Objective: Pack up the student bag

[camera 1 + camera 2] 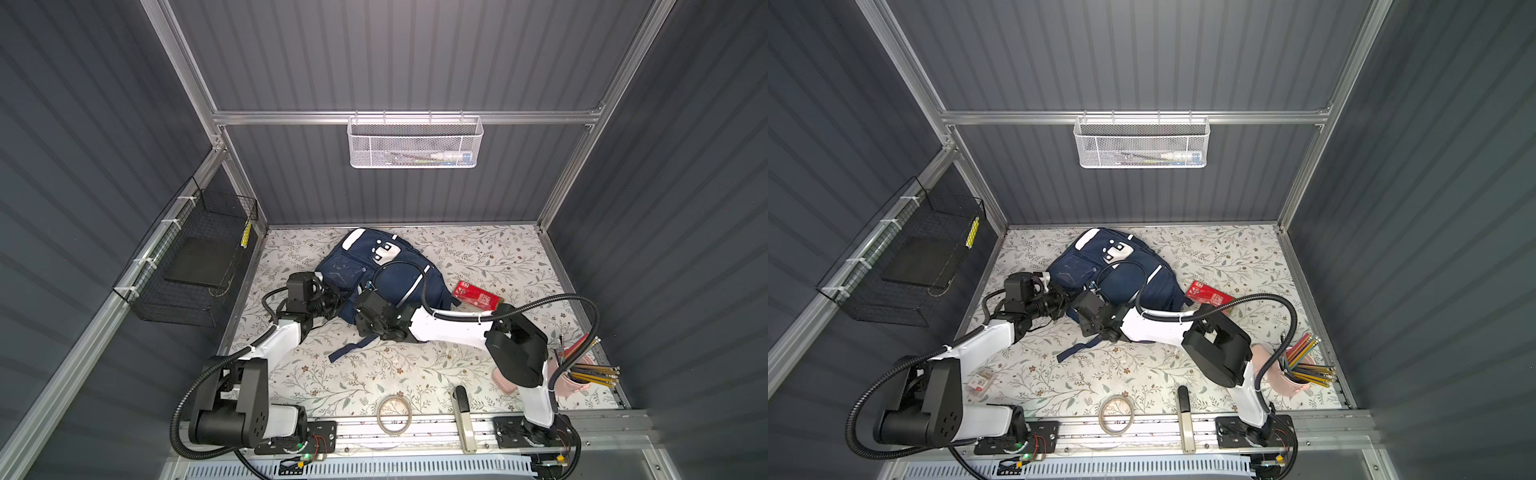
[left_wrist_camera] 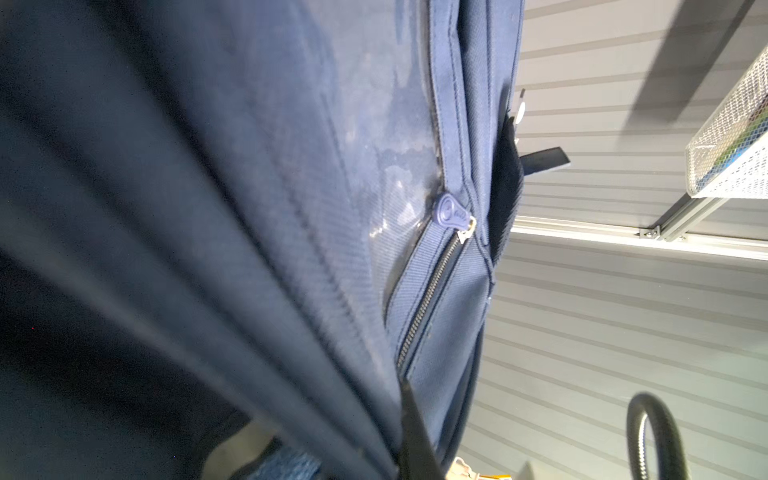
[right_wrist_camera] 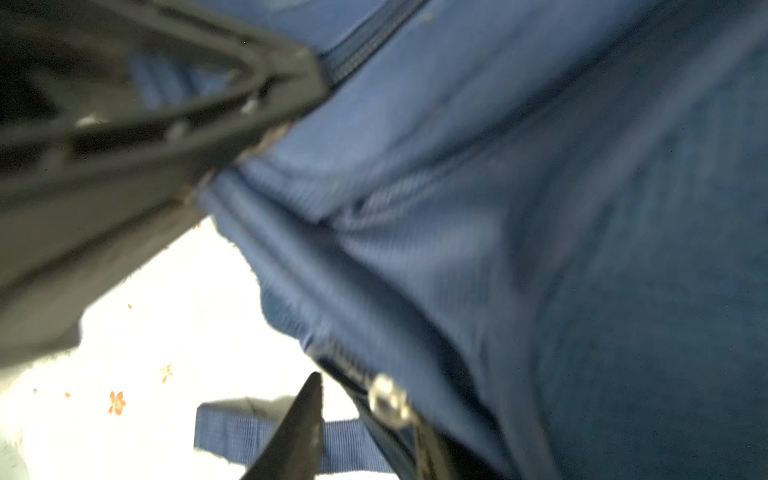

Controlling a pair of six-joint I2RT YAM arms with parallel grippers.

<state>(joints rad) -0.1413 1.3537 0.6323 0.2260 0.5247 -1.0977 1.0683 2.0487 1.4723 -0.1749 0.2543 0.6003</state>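
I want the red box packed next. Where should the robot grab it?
Probably across its narrow width, near the middle of the red box, coming straight down from above. It lies flat on the table, long and slim, beside the student bag, with both long edges looking clear.

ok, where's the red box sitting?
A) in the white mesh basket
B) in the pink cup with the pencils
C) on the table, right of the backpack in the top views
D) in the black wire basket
C: in both top views the red box lies flat on the table, beside the student bag on its right, not in any basket or cup.
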